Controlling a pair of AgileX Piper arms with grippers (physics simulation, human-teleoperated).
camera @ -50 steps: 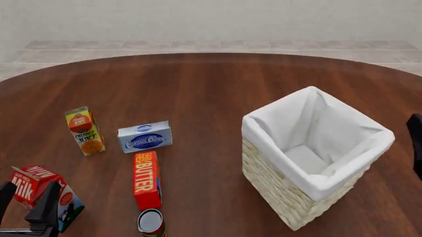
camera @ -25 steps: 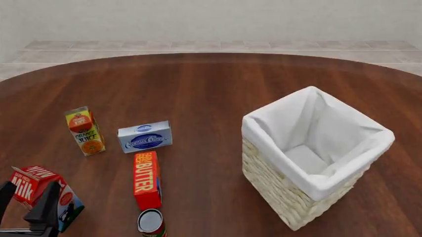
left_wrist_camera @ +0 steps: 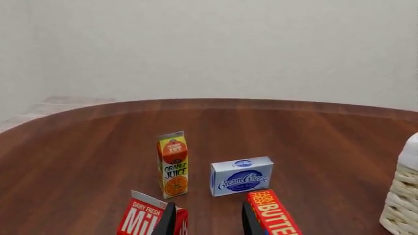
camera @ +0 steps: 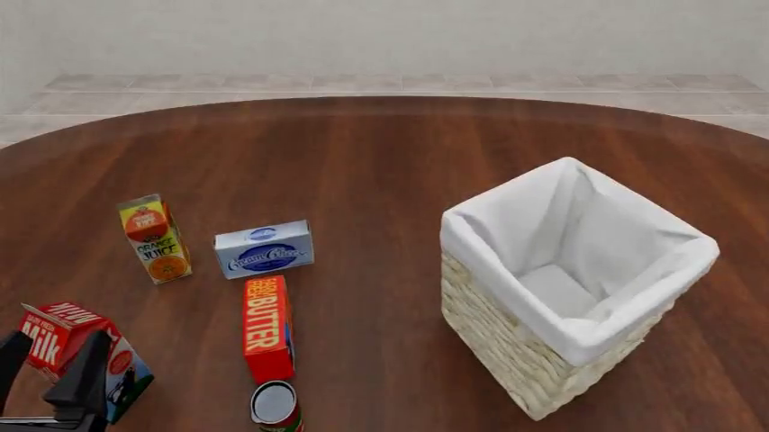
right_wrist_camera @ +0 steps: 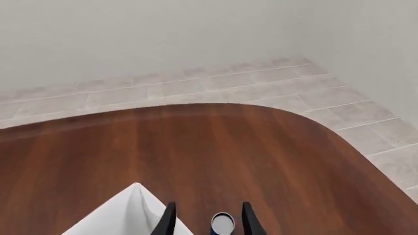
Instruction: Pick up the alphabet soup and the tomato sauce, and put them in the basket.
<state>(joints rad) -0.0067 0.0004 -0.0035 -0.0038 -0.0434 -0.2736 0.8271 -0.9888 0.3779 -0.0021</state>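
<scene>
Reaching for the first can calls for a straight drop over its round top, clear of the basket beside it. Tomato sauce (camera: pixel 275 404) stands at the surface's near edge. Alphabet soup (right_wrist_camera: pixel 222 223) sits beyond the basket (camera: pixel 577 346), framed between the right tool (right_wrist_camera: pixel 206 220) fingers. Both tools, left tool (left_wrist_camera: pixel 206 221) too, gape open, holding nothing.

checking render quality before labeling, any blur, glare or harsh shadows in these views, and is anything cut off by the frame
Front view: sharp, flat even light, no glare; the tomato sauce is clipped by the bottom edge. Left wrist view: crisp, the butter box is cropped. Right wrist view: clean, the basket shows only a corner.
</scene>
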